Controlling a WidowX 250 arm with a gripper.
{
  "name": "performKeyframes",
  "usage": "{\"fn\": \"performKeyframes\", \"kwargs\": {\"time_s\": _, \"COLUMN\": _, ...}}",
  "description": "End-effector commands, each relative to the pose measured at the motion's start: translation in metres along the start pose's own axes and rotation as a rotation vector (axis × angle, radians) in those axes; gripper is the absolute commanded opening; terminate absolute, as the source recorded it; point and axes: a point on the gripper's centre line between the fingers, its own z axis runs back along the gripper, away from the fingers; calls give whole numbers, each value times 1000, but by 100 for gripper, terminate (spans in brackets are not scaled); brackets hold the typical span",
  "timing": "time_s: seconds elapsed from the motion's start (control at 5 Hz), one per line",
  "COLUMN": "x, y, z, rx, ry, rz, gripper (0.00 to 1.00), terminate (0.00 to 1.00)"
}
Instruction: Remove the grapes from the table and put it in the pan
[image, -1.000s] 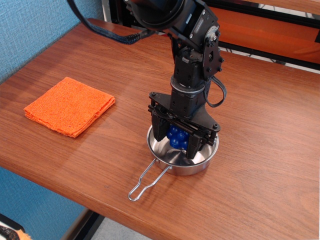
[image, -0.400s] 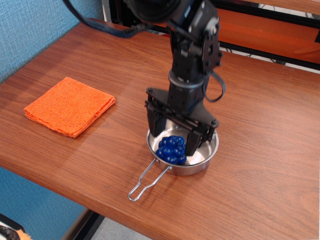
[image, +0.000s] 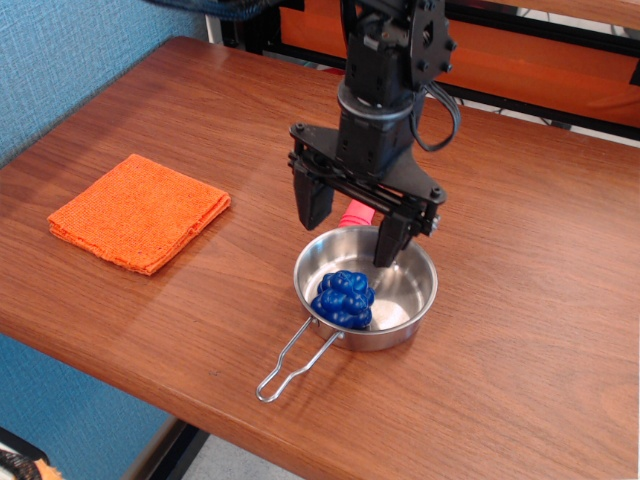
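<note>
The deep-blue grapes (image: 343, 298) lie inside the shiny steel pan (image: 410, 266), at its front left, near where the looped wire handle (image: 292, 362) joins. The pan stands on the brown wood table (image: 520, 300). My black gripper (image: 349, 226) hangs open and empty above the pan's back rim, clear of the grapes. Its two fingers (image: 311, 200) stand wide apart.
A folded orange cloth (image: 140, 212) lies at the left of the table. A pink object (image: 357, 214) shows behind the pan, partly hidden between my fingers. The table's front edge runs close below the pan handle. An orange and black frame stands behind the table.
My gripper let go of the grapes, which now rest in the pan, and it has risen up and back, away from the pan.
</note>
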Motion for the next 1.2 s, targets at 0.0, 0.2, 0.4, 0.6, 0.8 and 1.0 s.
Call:
{"fn": "performKeyframes", "kwargs": {"time_s": 0.0, "x": -7, "y": 60, "z": 18, "rx": 46, "ry": -16, "rz": 189, "gripper": 100, "terminate": 0}}
{"fn": "performKeyframes", "kwargs": {"time_s": 0.2, "x": -3, "y": 96, "z": 12, "rx": 41, "ry": -9, "rz": 273, "gripper": 100, "terminate": 0}}
{"fn": "performKeyframes", "kwargs": {"time_s": 0.4, "x": 8, "y": 128, "z": 1, "rx": 18, "ry": -6, "rz": 338, "gripper": 100, "terminate": 0}}
{"fn": "performKeyframes", "kwargs": {"time_s": 0.6, "x": 16, "y": 145, "z": -8, "rx": 16, "ry": -5, "rz": 382, "gripper": 100, "terminate": 0}}
{"fn": "performKeyframes", "kwargs": {"time_s": 0.8, "x": 16, "y": 145, "z": -8, "rx": 16, "ry": -5, "rz": 382, "gripper": 100, "terminate": 0}}
{"fn": "performKeyframes", "kwargs": {"time_s": 1.0, "x": 16, "y": 145, "z": -8, "rx": 16, "ry": -5, "rz": 382, "gripper": 100, "terminate": 100}}
